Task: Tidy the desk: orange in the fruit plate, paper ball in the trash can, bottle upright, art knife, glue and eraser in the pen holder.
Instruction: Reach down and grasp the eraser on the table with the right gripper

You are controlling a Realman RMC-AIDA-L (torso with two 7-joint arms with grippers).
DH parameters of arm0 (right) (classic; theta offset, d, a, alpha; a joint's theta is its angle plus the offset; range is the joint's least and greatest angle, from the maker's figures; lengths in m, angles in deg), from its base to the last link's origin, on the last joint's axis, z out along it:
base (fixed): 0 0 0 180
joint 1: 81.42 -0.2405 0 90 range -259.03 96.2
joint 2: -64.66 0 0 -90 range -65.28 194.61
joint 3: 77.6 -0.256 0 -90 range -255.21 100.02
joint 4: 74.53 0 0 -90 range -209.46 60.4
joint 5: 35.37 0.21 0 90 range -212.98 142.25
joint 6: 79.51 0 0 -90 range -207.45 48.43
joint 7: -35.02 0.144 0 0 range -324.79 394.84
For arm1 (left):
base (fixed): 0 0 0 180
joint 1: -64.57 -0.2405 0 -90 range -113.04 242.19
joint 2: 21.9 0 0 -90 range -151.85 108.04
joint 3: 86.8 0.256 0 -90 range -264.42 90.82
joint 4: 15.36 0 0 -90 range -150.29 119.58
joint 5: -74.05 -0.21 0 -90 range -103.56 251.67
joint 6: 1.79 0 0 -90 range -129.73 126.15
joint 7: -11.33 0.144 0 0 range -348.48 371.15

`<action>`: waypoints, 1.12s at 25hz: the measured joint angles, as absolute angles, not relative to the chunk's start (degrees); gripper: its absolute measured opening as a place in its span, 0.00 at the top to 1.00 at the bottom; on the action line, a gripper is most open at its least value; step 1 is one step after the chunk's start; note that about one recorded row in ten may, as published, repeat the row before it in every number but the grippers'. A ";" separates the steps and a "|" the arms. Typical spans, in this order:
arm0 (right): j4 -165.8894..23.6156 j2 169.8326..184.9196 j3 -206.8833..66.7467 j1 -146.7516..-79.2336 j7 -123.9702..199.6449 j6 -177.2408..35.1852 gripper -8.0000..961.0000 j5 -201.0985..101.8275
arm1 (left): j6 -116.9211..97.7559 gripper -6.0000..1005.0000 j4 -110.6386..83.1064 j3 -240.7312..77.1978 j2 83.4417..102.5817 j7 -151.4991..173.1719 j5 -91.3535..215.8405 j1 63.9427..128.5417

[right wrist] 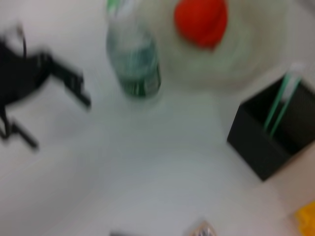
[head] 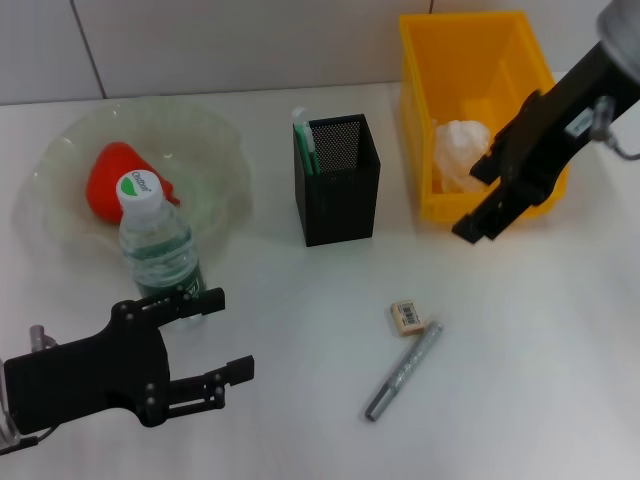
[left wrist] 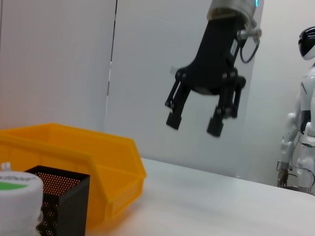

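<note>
My right gripper (head: 492, 202): jaws spread, empty, near the trash can (head: 416, 120).
Risk: descending carelessly, I could knock the eraser (head: 406, 316) away.
My left gripper (head: 205, 345): open beside the bottle (head: 158, 245).

The orange (head: 112, 180), red-orange and matte, lies in the fruit plate (head: 215, 140), a pale-green glass dish with a ruffled rim; the bottle (head: 158, 245) stands upright just in front of that plate, white cap up; the crumpled white paper ball (head: 458, 152) sits inside the yellow trash can (head: 470, 45); the black mesh pen holder (head: 338, 180) stands between plate and can, green-and-white sticks inside; the beige eraser (head: 406, 317) lies flat on the table (head: 560, 350), touching a grey pen-like tool (head: 402, 372).
</note>
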State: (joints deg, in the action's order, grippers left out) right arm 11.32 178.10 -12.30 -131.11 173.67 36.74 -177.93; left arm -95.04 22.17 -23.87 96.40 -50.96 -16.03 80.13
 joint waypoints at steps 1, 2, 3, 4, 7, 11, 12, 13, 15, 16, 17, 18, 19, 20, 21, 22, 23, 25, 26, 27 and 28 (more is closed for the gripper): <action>8.80 178.86 -11.01 -132.07 170.69 36.07 0.21 -180.20 | -95.04 0.19 22.17 -23.99 96.40 -51.00 -16.03 80.16; 8.80 178.86 -11.01 -132.07 170.69 36.07 0.21 -180.20 | -95.04 0.19 22.18 -24.06 96.39 -51.03 -16.03 80.20; 7.49 179.29 -10.61 -132.59 169.63 35.48 0.21 -181.30 | -95.04 0.19 22.18 -24.11 96.40 -51.05 -16.02 80.19; 5.92 179.89 -10.14 -133.18 168.56 34.85 0.21 -182.44 | -95.04 0.19 22.18 -24.13 96.42 -51.06 -16.02 80.19; -0.22 182.42 -8.25 -135.06 165.17 30.63 0.21 -187.46 | -94.92 0.19 21.99 -24.20 96.47 -51.07 -16.02 80.19; -4.98 183.75 -4.98 -135.67 164.44 24.56 0.21 -190.41 | -94.66 0.19 21.80 -24.24 96.50 -51.07 -16.03 80.23; -4.98 183.75 -4.98 -135.67 164.44 24.56 0.21 -190.41 | -94.66 0.19 21.78 -24.26 96.52 -51.07 -16.03 80.21; -6.41 183.85 -4.33 -135.99 164.52 23.82 0.21 -190.36 | -94.66 0.19 21.78 -24.26 96.52 -51.07 -16.03 80.21; -8.84 184.04 -3.70 -136.68 164.63 22.75 0.21 -190.26 | -94.69 0.19 21.75 -24.32 96.57 -51.07 -16.02 80.16; -10.50 184.19 -2.77 -137.03 164.69 21.46 0.21 -190.16 | -94.72 0.19 21.75 -24.32 96.57 -51.07 -16.01 80.16; -10.50 184.19 -2.77 -137.03 164.69 21.46 0.21 -190.16 | -94.76 0.19 21.74 -24.32 96.57 -51.07 -16.01 80.15; -11.41 184.22 -1.90 -137.03 164.76 20.67 0.21 -190.03 | -94.82 0.19 21.73 -24.35 96.57 -51.07 -16.00 80.14; -12.03 184.24 -1.10 -137.03 164.86 19.99 0.21 -189.75 | -94.84 0.19 21.73 -24.37 96.57 -51.07 -16.00 80.12; -12.67 184.26 -0.36 -137.02 164.99 19.40 0.21 -189.46 | -94.85 0.19 21.73 -24.39 96.57 -51.07 -15.99 80.08; -13.39 184.26 0.38 -137.02 165.15 18.84 0.21 -189.13 | -94.85 0.19 21.73 -24.41 96.57 -51.07 -15.98 80.03; -14.81 184.28 1.44 -137.02 165.60 17.49 0.21 -188.72 | -94.85 0.19 21.73 -24.41 96.57 -51.07 -15.98 80.01; -14.81 184.28 1.44 -137.02 165.60 17.49 0.21 -188.72 | -94.85 0.19 21.73 -24.41 96.57 -51.07 -15.97 79.98; -15.87 184.28 1.93 -137.06 166.22 16.60 0.21 -188.68 | -94.82 0.19 21.73 -24.40 96.57 -51.07 -15.96 79.98; -16.29 184.30 2.21 -137.10 166.72 16.18 0.21 -188.62 | -94.80 0.19 21.73 -24.41 96.57 -51.07 -15.96 79.98; -16.68 184.33 2.65 -137.13 167.45 15.56 0.21 -188.44 | -94.77 0.19 21.73 -24.40 96.57 -51.07 -15.96 79.99; -16.98 184.35 3.09 -137.15 168.14 14.99 0.21 -188.27 | -94.71 0.19 21.73 -24.40 96.57 -51.06 -15.95 80.02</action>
State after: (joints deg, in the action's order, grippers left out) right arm -16.98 184.35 3.09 -137.15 168.14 14.99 -188.27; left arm -94.71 21.73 -24.40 96.57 -51.06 -15.95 80.02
